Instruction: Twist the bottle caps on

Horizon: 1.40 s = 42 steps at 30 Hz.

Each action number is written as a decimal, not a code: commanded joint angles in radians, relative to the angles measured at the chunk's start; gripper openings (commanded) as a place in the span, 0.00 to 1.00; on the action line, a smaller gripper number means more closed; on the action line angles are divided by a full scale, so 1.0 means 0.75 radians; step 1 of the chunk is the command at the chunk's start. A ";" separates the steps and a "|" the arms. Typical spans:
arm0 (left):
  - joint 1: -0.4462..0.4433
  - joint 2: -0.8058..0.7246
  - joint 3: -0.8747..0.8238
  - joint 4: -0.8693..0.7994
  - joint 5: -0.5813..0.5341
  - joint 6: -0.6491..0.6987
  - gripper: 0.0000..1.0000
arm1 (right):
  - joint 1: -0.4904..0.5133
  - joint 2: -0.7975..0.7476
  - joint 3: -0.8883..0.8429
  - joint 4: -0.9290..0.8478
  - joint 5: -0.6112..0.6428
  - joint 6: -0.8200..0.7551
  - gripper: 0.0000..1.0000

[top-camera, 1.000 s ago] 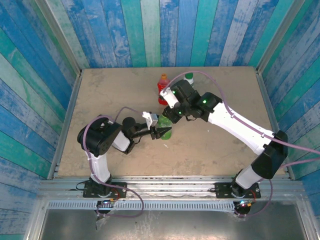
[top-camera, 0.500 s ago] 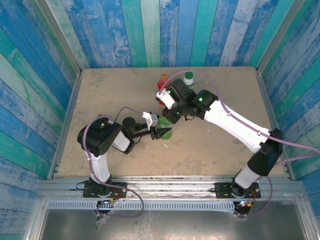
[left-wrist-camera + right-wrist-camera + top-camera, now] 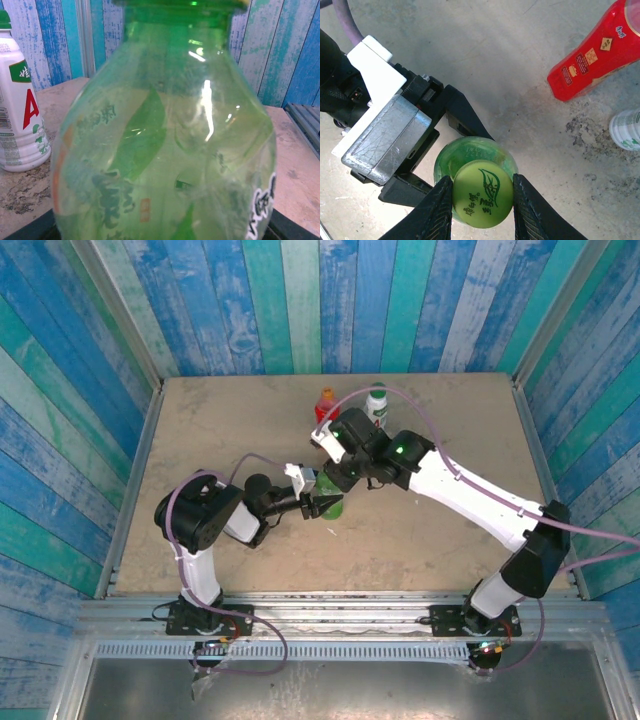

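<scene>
One green bottle (image 3: 332,506) stands far from table (image 3: 225,420) edges

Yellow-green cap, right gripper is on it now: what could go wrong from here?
The right gripper pinches the yellow-green cap by its rim; if it sits tilted, it may cross-thread. The left gripper holds the green bottle by its smooth round body, so twisting may spin it. The red bottle stands near the right wrist and could be knocked.

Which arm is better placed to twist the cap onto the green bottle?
Right: the right gripper pinches the cap from above, while the left gripper clamps the bottle at its body, steadying it.
</scene>
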<state>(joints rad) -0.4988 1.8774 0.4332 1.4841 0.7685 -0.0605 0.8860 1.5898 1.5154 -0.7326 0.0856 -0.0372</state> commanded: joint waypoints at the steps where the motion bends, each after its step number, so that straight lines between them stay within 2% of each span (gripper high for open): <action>1: -0.009 0.004 0.022 -0.040 0.008 -0.009 0.64 | 0.018 0.054 -0.089 -0.153 0.049 0.029 0.32; 7: -0.009 0.003 0.020 -0.040 0.006 -0.009 0.64 | 0.053 0.080 -0.052 -0.192 0.140 0.010 0.31; 14: -0.008 0.003 0.023 -0.041 0.006 -0.011 0.64 | 0.061 0.059 -0.034 -0.190 0.139 0.009 0.34; 19: -0.008 0.001 0.021 -0.038 0.009 -0.017 0.64 | 0.059 0.033 0.018 -0.165 0.125 -0.008 0.43; 22: -0.008 0.000 0.018 -0.041 0.011 -0.018 0.64 | 0.060 0.017 0.031 -0.155 0.138 -0.002 0.56; 26: -0.008 -0.001 0.019 -0.042 0.012 -0.020 0.64 | 0.060 -0.033 0.020 -0.145 0.137 0.013 0.66; 29: -0.008 0.000 0.019 -0.041 0.014 -0.020 0.64 | 0.058 -0.107 -0.014 -0.083 0.120 0.032 0.70; 32: -0.006 0.004 0.020 -0.034 0.015 -0.023 0.64 | 0.024 -0.173 -0.069 0.029 0.036 0.061 0.69; 34: -0.006 0.003 0.018 -0.032 0.014 -0.024 0.65 | -0.031 -0.202 -0.104 0.103 -0.036 0.130 0.65; 39: -0.006 0.005 0.020 -0.032 0.021 -0.022 0.64 | -0.172 -0.204 -0.154 0.233 -0.240 0.303 0.44; 42: -0.006 0.004 0.022 -0.038 0.022 -0.021 0.64 | -0.203 -0.159 -0.119 0.230 -0.356 0.298 0.44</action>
<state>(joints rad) -0.4995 1.8774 0.4404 1.4769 0.7692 -0.0681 0.7387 1.4433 1.4197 -0.5987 -0.0479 0.1368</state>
